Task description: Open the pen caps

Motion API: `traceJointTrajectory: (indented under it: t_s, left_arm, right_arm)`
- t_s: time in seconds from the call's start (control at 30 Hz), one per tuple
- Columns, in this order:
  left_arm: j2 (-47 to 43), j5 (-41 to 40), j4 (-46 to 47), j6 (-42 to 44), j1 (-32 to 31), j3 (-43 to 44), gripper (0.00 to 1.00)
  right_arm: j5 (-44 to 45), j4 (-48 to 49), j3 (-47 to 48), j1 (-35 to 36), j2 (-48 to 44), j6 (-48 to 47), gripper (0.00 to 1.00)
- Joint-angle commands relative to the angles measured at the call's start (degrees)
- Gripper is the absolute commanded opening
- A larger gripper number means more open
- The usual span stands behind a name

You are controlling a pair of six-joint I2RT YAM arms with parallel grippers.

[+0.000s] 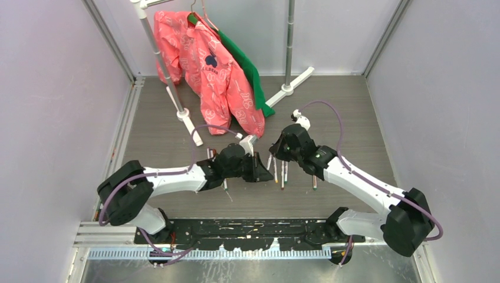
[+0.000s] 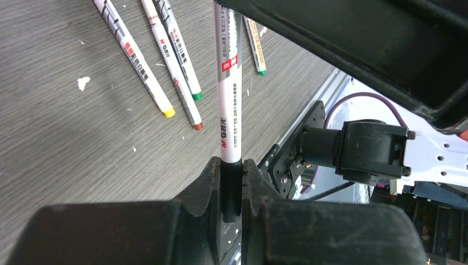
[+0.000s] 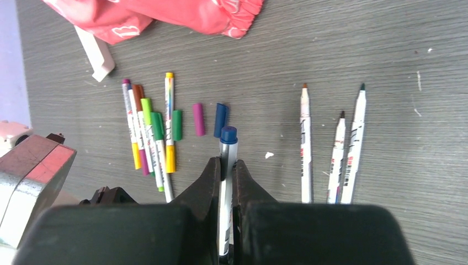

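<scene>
A white pen (image 2: pixel 228 99) hangs between my two grippers above the table. My left gripper (image 2: pixel 231 165) is shut on its dark cap (image 2: pixel 231 185). My right gripper (image 3: pixel 227 165) is shut on the barrel, and a dark blue end (image 3: pixel 228 134) sticks out past its fingertips. From above, the left gripper (image 1: pixel 262 171) and right gripper (image 1: pixel 277 154) nearly meet. Loose green (image 3: pixel 176 125), purple (image 3: pixel 198 119) and blue (image 3: pixel 220 119) pen caps lie on the table. Beside them lies a bunch of capped pens (image 3: pixel 149 132).
Three uncapped pens (image 3: pixel 336 157) lie side by side to the right of the caps. A pink jacket (image 1: pixel 218 76) and a green garment (image 1: pixel 250 71) hang on a rack (image 1: pixel 177 100) at the back. Walls close in both sides.
</scene>
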Motion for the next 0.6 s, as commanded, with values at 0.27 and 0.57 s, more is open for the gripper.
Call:
traceJointTrajectory:
  t_s: [0.27,0.57]
  left_arm:
    - [-10.2,-1.1,-4.8,4.2,-3.7,1.1,0.0]
    - [-10.3,-3.2,-7.4,5.2,-5.9,2.6,0.0]
  right_arm:
    - [-2.3,7.1,-2.8,3.8,-5.1,2.6,0.27]
    - [0.1,7.2,-4.2,5.9,-7.2,3.5,0.14]
